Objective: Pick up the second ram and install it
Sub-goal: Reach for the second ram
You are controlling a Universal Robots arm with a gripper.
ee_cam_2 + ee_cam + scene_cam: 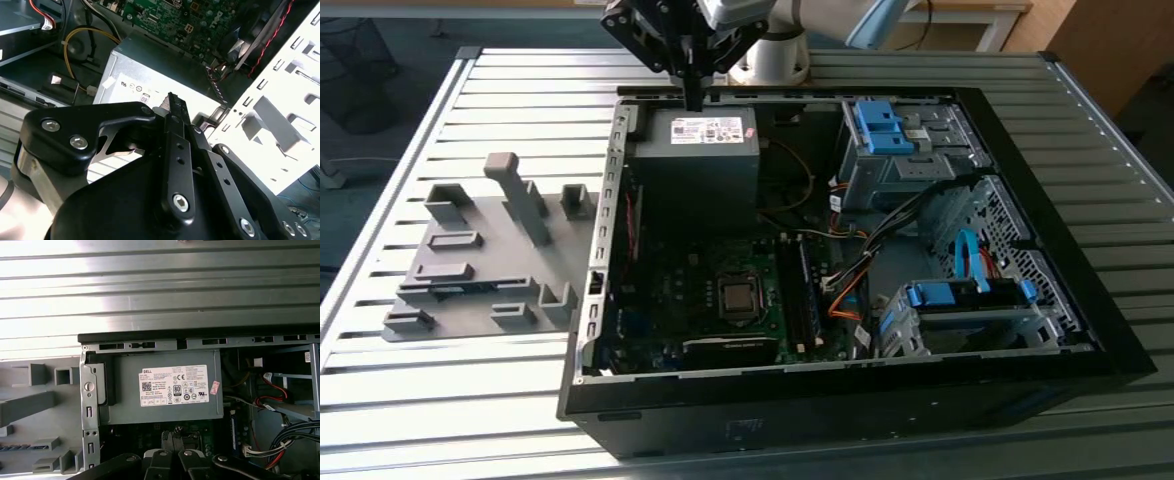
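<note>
Hovering above power supply (707, 135), gripper (694, 100) is closed on nothing | step: ram (454, 289) not yet fetched, seemingly lying in holder (480, 255) beside case (854, 385) | grasp calls for gripper opened over ram

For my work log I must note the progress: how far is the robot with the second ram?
Done: nothing clearly visible. In hand: nothing; the gripper is shut, empty, over the power supply. Left: picking up and installing; a thin dark strip in the grey fixture, on the exterior view's left, may be the ram.
</note>
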